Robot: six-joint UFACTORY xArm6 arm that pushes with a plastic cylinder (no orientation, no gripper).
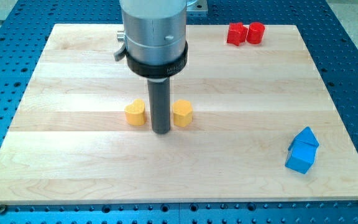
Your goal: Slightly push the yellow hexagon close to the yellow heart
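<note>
A yellow heart (pixel 135 112) lies on the wooden board (pixel 73 155), a little left of the view's centre. A yellow hexagon (pixel 183 112) lies just right of centre, level with the heart. My tip (pixel 161 131) stands between the two yellow blocks, slightly toward the view's bottom of them. The rod's shaft hides most of the gap between them and just clears the hexagon's left edge. I cannot tell if the tip touches either block.
Two red blocks (pixel 245 33) sit side by side near the board's top right edge. Two blue blocks (pixel 302 151) lie together near the right edge, toward the view's bottom. The arm's grey body (pixel 154 31) hangs over the top centre.
</note>
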